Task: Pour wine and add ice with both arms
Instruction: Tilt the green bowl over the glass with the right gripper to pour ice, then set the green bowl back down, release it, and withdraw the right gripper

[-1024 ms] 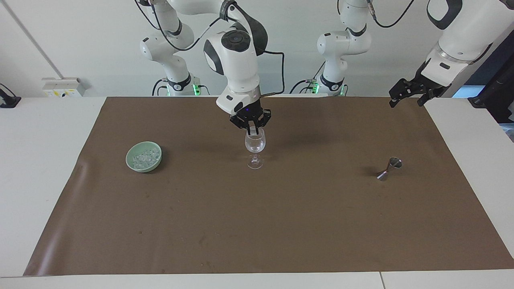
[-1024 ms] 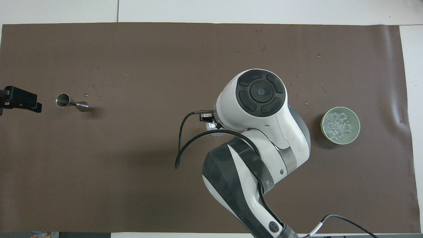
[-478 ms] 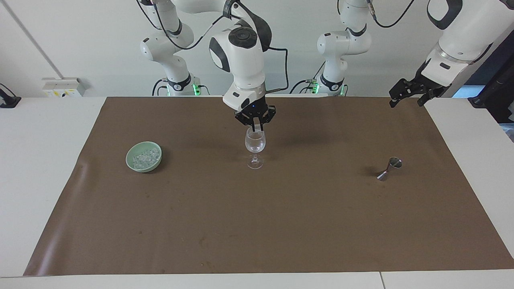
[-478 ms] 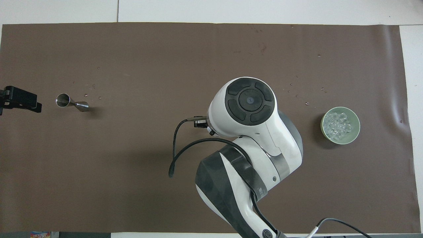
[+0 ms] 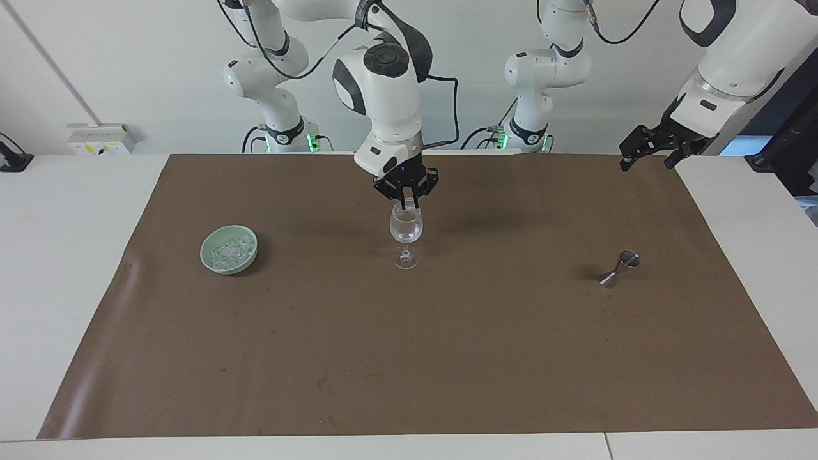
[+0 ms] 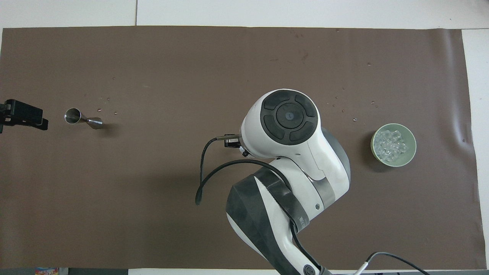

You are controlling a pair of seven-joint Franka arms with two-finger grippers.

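Ice (image 5: 231, 250) filled my green bowl (image 5: 211, 262), well apart from the right gripper (image 5: 407, 206), whose closed fingertips pinched one chunk over the wine glass (image 5: 406, 232), hidden overhead. Left gripper (image 5: 647, 153) waited, fingers apart.

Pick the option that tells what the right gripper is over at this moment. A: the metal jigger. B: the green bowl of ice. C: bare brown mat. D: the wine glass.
D: in the facing view the right gripper, its fingertips together, hangs just above the rim of the wine glass, while the green bowl of ice and the metal jigger stand off toward the table's two ends.
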